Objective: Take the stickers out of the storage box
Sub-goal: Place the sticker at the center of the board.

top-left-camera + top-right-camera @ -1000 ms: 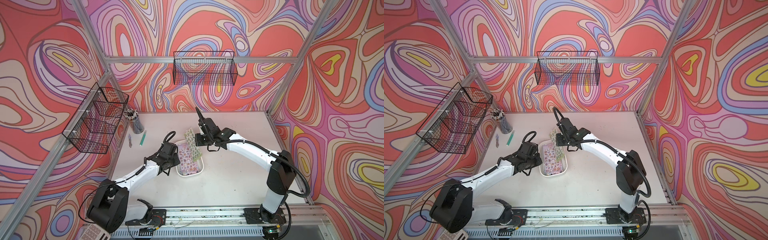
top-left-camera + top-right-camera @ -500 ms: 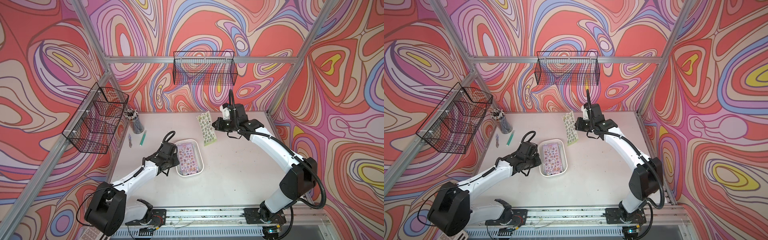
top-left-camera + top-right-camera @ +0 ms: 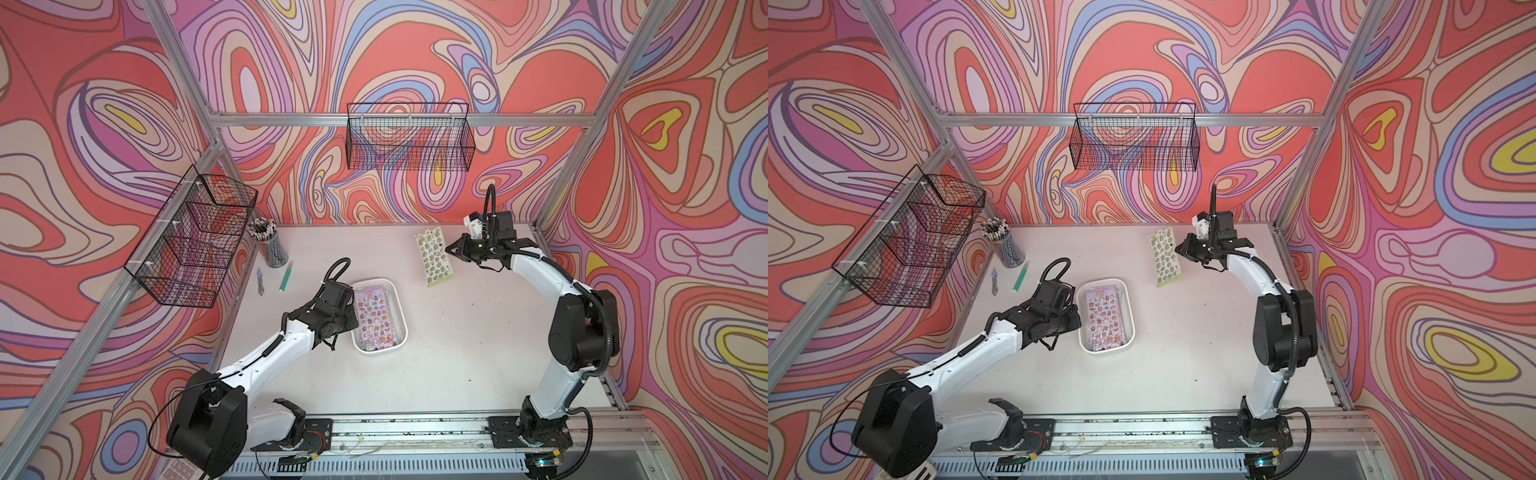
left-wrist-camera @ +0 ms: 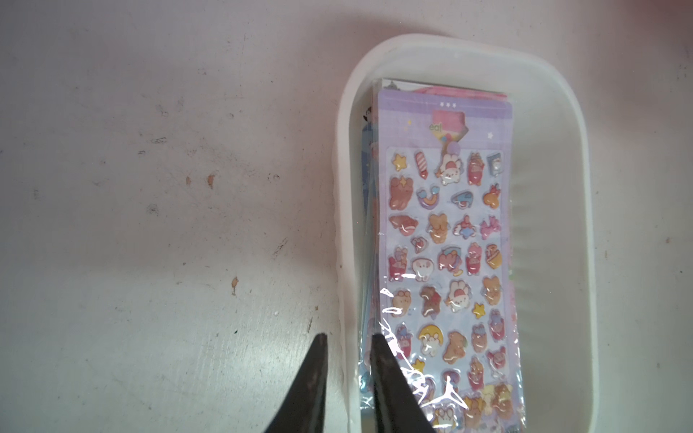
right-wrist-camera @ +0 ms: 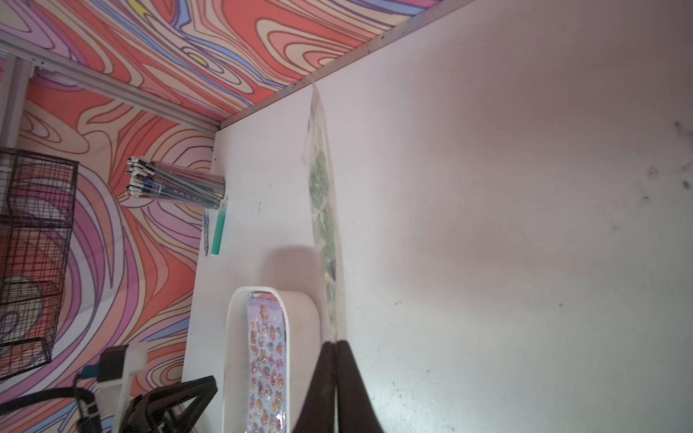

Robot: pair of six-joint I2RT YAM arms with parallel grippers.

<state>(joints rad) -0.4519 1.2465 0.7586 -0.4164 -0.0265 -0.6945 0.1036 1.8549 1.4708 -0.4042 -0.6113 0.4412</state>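
At left, the left gripper [image 4: 347, 339] hovers over a side wall of the storage box [image 4: 555, 225], jaws part open. The stickers [image 4: 446, 243] lie stacked inside. Farther right, one green sheet [image 3: 434, 259] dangles above the table from the right gripper [image 3: 452, 249], which is clamped tight on it. The sheet is best lowered flat, well clear of the box, before release.

White storage box [image 4: 551, 225], purple stickers [image 4: 446, 243]

The left gripper [image 4: 348, 339] hovers over storage box [image 4: 450, 47] wall beside stickers [image 4: 446, 243].
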